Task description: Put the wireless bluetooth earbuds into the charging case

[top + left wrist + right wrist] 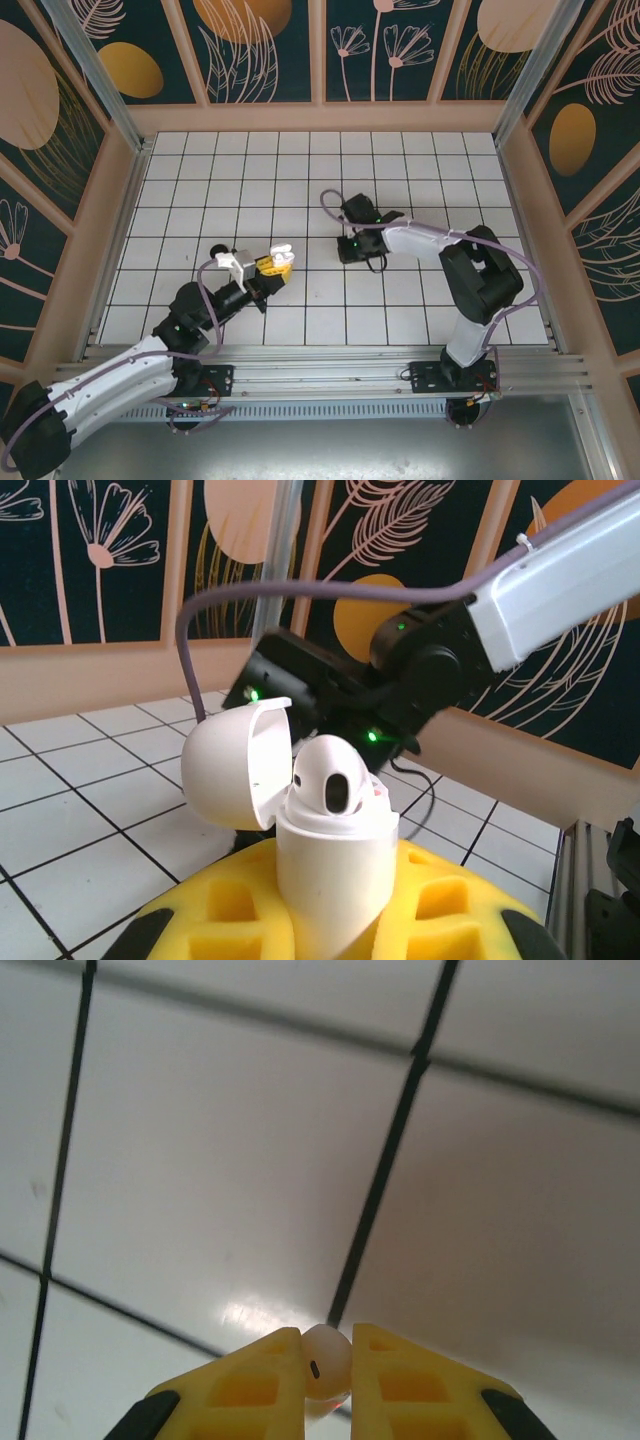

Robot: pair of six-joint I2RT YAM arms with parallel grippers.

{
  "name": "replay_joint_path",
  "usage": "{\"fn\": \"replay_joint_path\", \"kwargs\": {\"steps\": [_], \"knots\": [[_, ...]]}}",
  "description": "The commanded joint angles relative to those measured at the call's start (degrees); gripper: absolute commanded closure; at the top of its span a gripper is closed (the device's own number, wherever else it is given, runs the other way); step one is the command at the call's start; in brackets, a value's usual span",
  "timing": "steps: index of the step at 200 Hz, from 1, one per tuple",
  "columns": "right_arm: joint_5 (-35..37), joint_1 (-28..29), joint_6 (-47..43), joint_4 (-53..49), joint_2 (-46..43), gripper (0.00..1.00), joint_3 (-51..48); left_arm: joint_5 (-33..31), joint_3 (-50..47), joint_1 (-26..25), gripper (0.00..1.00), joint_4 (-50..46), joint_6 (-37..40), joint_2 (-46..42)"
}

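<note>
Top view: left gripper [272, 264] clamped on the white charging case [281, 250]. Right gripper [352, 248] low over the tiles [250, 180], well apart from the case.

Left wrist: case upright between the fingers, lid [235, 765] swung open, one white earbud [333, 775] seated inside.

Right wrist: fingers pinch a second white earbud [325, 1360] at their tips.

Progress, as judged: one earbud in, one picked up, not yet delivered.

Markings: none legible.
</note>
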Motion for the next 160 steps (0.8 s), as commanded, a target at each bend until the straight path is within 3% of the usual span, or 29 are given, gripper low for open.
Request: {"fn": "replay_joint_path", "kwargs": {"steps": [1, 30, 51, 129, 160], "knots": [[2.9, 2.1, -0.8, 1.2, 0.3, 0.87, 0.8, -1.4, -0.8, 0.0, 1.0, -1.0, -1.8, -1.8], [9.4, 5.2, -0.6, -3.6, 2.7, 0.84, 3.3, -1.4, -0.8, 0.0, 1.0, -2.5, -2.4, -2.4], [9.4, 5.9, 0.5, -3.4, 0.9, 0.78, 2.5, -1.5, -0.9, 0.0, 1.0, -2.6, -2.7, -2.6], [11.8, 5.6, 4.4, -6.1, -5.5, 0.73, 0.0, -1.3, -0.9, 0.0, 1.0, -2.2, -2.7, -2.7], [11.2, 5.5, 9.2, -10.4, -4.0, 0.7, 2.5, -1.2, -1.1, 0.1, 1.0, -2.1, -2.9, -2.6]]}}
